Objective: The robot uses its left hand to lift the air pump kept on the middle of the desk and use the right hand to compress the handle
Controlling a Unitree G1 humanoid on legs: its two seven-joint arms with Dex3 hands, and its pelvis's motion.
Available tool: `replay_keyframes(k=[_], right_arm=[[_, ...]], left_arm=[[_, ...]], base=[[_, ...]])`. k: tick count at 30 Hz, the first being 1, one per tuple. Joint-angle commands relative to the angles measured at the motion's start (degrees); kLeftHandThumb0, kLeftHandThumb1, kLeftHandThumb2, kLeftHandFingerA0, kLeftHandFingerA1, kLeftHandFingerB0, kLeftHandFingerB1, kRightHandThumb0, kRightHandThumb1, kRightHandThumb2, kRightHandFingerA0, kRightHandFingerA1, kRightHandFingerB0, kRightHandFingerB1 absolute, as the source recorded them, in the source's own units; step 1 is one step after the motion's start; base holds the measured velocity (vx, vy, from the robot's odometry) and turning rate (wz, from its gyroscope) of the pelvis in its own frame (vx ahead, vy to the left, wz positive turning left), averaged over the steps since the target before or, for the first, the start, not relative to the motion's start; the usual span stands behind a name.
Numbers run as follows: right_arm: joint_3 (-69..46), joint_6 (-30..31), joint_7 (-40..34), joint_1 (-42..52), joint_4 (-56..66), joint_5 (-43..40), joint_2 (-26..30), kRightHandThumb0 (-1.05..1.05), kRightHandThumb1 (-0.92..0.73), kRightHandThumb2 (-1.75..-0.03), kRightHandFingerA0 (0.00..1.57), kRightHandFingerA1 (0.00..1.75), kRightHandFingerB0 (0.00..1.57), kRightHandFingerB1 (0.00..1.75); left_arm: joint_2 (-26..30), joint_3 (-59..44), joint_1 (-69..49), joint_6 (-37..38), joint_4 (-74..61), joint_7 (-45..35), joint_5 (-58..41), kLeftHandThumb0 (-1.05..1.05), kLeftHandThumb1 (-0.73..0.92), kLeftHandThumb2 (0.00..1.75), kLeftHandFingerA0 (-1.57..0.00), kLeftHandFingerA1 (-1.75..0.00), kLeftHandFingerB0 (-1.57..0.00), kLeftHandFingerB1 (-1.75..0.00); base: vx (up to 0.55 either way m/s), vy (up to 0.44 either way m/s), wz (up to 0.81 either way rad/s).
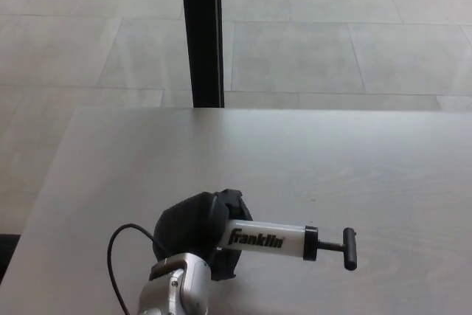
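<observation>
The air pump (269,240) is a white tube marked "Franklin" with a black collar, a thin rod and a black T-handle (349,248) pointing right. My left hand (195,230) is shut on the tube's left end and holds it roughly level, low over the near part of the grey desk (295,160). The rod shows a short stretch between collar and handle. The handle is free, nothing touching it. My right hand does not show in the head view.
A black cable (118,252) loops out beside my left wrist. A black vertical post (201,35) stands behind the desk's far edge, with pale tiled floor (332,35) beyond. The desk's left edge runs diagonally at picture left.
</observation>
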State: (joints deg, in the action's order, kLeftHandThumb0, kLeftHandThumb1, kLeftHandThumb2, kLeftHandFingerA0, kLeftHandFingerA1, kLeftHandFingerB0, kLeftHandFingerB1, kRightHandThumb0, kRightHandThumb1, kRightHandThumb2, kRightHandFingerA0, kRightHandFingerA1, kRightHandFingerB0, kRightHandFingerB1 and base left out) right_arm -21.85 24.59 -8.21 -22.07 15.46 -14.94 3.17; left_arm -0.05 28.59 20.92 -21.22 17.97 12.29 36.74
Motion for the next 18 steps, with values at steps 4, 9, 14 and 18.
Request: replay_keyframes(k=[4,9,14,18], right_arm=[[-2.78,2.94,2.01,4.71,1.87,-3.72,2.10,-0.91,-0.86,-1.19,0.00,0.21,0.12,0.35],[-1.74,3.59,1.36,6.11,2.26,-2.89,1.83,-0.76,-0.80,-1.14,0.00,0.32,0.13,0.41],[-1.59,4.43,0.91,6.30,2.82,-3.43,1.18,-0.71,-0.77,-1.12,0.00,0.34,0.11,0.41],[-1.99,5.44,0.00,6.08,3.09,-3.87,0.67,-0.71,-0.92,-0.73,0.01,0.33,0.15,0.31]], left_arm=[[1.47,6.66,2.77,-6.13,8.66,-3.33,6.77,-0.25,0.71,0.77,-0.77,-1.60,-0.69,-0.96],[0.32,6.99,5.62,-13.70,8.58,-14.07,4.59,-0.67,0.47,0.85,-0.29,-0.74,-0.21,-0.50],[2.76,8.01,8.82,-18.05,5.50,-26.88,2.38,-1.00,0.66,0.60,0.00,0.00,0.00,0.00],[4.38,8.18,9.88,-18.59,3.42,-30.77,2.17,-1.05,0.68,0.61,0.00,0.00,0.00,0.00]], base=[[0.00,0.000,0.00],[0.00,0.000,0.00],[0.00,0.000,0.00],[0.00,0.000,0.00]])
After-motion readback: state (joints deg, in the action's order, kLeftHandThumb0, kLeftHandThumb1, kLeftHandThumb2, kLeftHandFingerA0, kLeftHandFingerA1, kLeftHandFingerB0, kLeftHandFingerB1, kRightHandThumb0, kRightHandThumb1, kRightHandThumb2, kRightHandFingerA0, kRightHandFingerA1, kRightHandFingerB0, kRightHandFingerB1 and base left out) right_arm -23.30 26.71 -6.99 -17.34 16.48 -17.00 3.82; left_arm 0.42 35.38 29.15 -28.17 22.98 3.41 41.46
